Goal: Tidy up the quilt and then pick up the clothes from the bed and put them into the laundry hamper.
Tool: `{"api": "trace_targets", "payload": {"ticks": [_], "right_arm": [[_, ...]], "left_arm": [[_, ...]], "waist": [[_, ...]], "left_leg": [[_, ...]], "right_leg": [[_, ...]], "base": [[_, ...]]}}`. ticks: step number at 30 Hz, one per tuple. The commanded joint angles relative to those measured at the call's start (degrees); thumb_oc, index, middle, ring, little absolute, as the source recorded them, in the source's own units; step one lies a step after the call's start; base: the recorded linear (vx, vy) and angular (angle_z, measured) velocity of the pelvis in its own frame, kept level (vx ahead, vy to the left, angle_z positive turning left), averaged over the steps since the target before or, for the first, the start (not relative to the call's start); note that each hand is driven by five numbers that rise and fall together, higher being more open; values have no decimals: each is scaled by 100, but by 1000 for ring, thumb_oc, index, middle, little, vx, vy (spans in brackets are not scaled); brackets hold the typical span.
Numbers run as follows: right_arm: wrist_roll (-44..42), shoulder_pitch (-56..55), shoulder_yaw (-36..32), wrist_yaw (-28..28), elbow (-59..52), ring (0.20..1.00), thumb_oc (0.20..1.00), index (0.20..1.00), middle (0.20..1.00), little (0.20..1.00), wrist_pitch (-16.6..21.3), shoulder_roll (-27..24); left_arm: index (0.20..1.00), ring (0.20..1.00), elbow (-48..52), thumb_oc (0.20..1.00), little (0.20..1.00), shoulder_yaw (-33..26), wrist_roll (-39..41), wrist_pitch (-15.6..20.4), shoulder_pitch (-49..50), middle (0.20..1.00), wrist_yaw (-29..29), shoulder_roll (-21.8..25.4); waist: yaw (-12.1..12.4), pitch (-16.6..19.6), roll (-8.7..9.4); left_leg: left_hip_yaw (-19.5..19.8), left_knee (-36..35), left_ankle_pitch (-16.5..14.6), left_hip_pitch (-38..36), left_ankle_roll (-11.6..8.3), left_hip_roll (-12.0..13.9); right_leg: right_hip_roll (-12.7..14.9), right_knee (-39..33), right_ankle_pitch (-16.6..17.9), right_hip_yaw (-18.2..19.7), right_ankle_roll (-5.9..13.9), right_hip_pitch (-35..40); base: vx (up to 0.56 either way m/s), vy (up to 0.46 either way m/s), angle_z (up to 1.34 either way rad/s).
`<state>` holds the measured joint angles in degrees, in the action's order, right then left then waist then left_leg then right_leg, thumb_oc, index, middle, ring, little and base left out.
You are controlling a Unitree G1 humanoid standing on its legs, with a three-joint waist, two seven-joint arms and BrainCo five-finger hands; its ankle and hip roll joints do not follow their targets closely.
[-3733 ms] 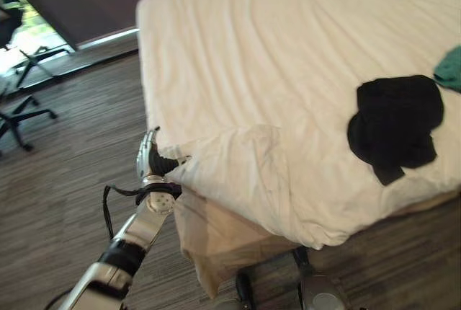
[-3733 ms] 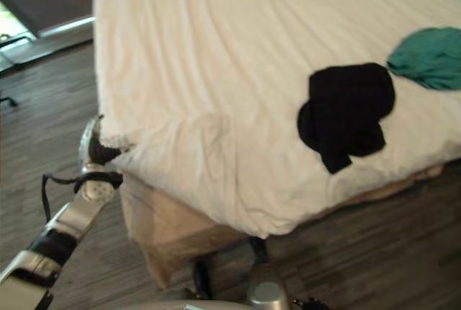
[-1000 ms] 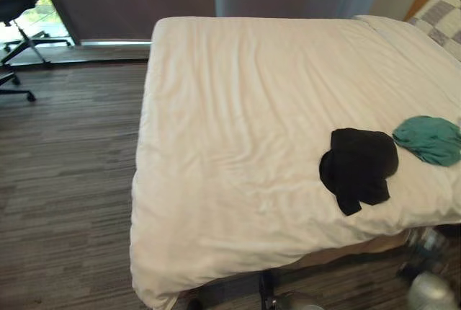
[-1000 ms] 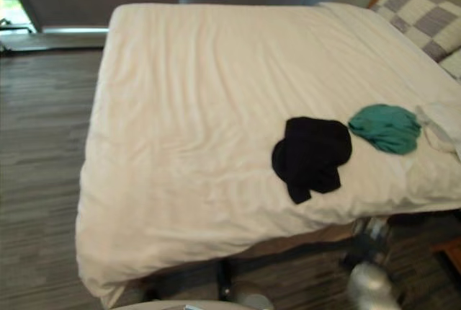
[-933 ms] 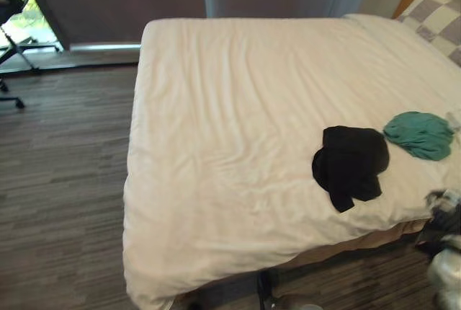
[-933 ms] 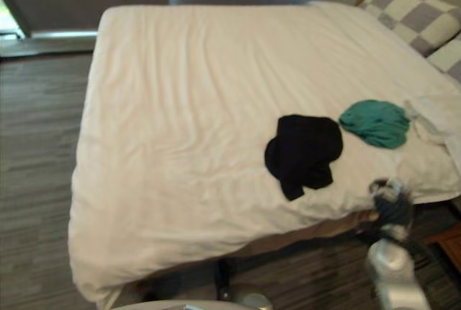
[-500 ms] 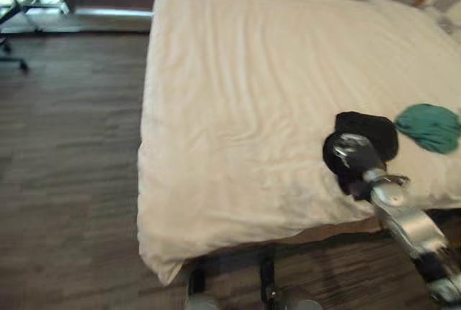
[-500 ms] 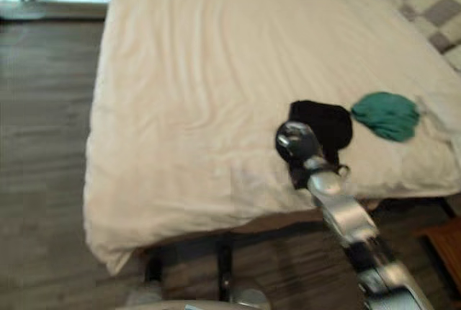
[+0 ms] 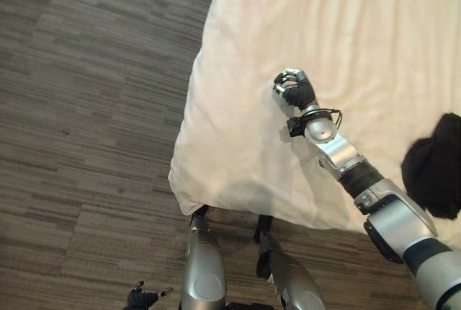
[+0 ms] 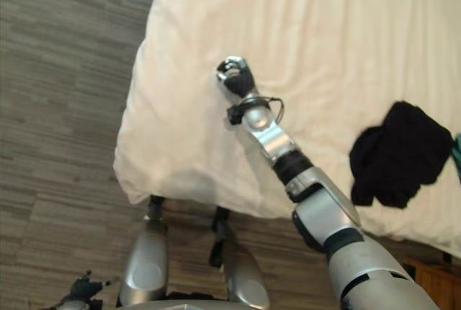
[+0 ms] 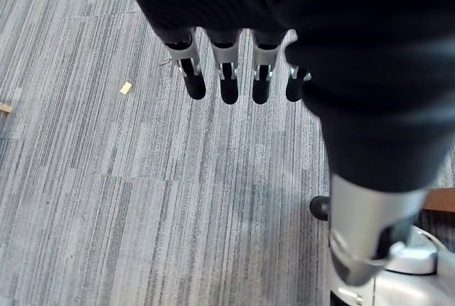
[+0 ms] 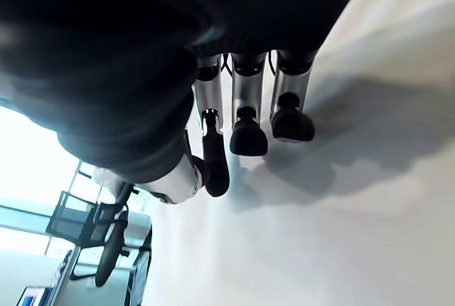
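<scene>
Over the quilt [image 9: 346, 29], near its foot corner, right hand [image 9: 294, 89] hovers with fingers [image 12: 248, 132] curled loosely inward, holding nothing; wrist view shows the dark tips just above the white cloth, whether touching I cannot tell. Quilt lies spread, lightly creased, draped over the bed edge. Black garment [image 10: 400, 153] sits on the quilt, well apart from the right hand, toward the arm's far side. Left hand [image 11: 227, 71] hangs over the carpeted floor [image 9: 86, 94] beside the quilt, fingers straight, empty.
</scene>
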<state>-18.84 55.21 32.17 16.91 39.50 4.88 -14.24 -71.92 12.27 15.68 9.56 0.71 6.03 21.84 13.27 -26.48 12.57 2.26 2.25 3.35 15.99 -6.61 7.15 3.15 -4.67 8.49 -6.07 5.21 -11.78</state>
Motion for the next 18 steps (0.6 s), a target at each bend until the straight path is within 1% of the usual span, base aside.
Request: {"api": "trace_targets", "payload": {"ticks": [1,2,4,5,6,8,9,12,15,16,17,18], "right_arm": [[-278,154,194,-324,-349,200,200,200,200,200,371,15],[-263,58,283,-440,-383,200,200,200,200,200,325,159],[-191,-96,448,-487,-422,200,200,200,200,200,325,366],[-163,-162,507,-620,-436,200,200,200,200,200,331,450],[-58,-366,711,-610,-511,200,200,200,200,200,287,723],[-37,-568,889,-749,-500,200,200,200,200,200,340,999],[-70,-608,928,-799,-494,200,200,200,200,200,341,1051],[-322,-1023,1261,-1331,-729,200,200,200,200,200,452,1366],[-275,-1291,1444,-1493,-986,200,200,200,200,200,390,1469],[-157,-1422,1536,-1462,-1103,200,200,200,200,200,369,1515],[21,-1667,1784,-1160,-1343,200,200,200,200,200,303,1580],[111,-1840,1853,-890,-1301,200,200,200,200,200,368,1622]], "left_arm": [[1000,1000,-278,1000,1000,148,195,165,-51,1000,-32,18],[1000,1000,-257,1000,1000,212,237,203,-87,1000,-8,-20],[1000,1000,-213,1000,1000,290,312,234,-132,1000,27,-74],[1000,1000,-195,1000,1000,330,368,272,-147,1000,40,-99],[1000,1000,-139,1000,1000,394,395,291,-184,1000,98,-162],[1000,1000,-117,1000,1000,452,406,317,-253,1000,141,-210],[1000,1000,-119,1000,1000,463,410,319,-270,1000,153,-218],[1000,1000,-54,1000,1000,499,397,385,-257,1000,292,-254],[1000,1000,9,1000,1000,485,389,424,-195,1000,352,-254],[1000,1000,36,1000,1000,470,370,408,-190,1000,378,-254],[1000,1000,81,1000,1000,438,310,359,-181,1000,457,-284],[1000,1000,95,1000,1000,440,267,299,-172,1000,511,-342]], "waist": [[74,-79,-186],[76,-108,-201],[79,-142,-228],[79,-157,-242],[87,-191,-267],[97,-234,-291],[97,-241,-291],[114,-272,-262],[97,-243,-236],[81,-216,-220],[49,-151,-201],[21,-71,-216]], "left_leg": [[61,-276,56,-51,334,-107],[69,-265,48,-33,338,-122],[75,-246,39,-9,350,-151],[81,-231,34,5,354,-164],[91,-175,20,53,365,-199],[92,-91,-2,111,381,-235],[92,-76,-9,118,385,-239],[63,-15,-38,122,402,-257],[37,-39,-53,61,411,-269],[25,-54,-62,27,410,-273],[-5,-98,-72,-74,416,-278],[-28,-123,-80,-171,432,-292]], "right_leg": [[414,-33,-34,-81,506,400],[430,-33,-32,-103,497,386],[446,-33,-26,-118,484,379],[453,-33,-24,-125,478,376],[465,-33,-25,-127,460,371],[479,-33,-24,-128,449,372],[481,-33,-24,-127,448,373],[494,-33,-27,-136,457,420],[494,-33,-17,-117,463,447],[498,-33,-13,-112,471,461],[507,-33,1,-86,470,512],[518,-33,8,-69,461,564]], "base": [[-57,65,3],[-49,51,0],[-50,49,1],[-54,54,5],[-57,50,3],[-45,22,0],[-37,-9,1],[-43,-33,0],[-36,-24,-1],[-41,-21,-3],[-22,3,-4],[-14,12,-3]]}}
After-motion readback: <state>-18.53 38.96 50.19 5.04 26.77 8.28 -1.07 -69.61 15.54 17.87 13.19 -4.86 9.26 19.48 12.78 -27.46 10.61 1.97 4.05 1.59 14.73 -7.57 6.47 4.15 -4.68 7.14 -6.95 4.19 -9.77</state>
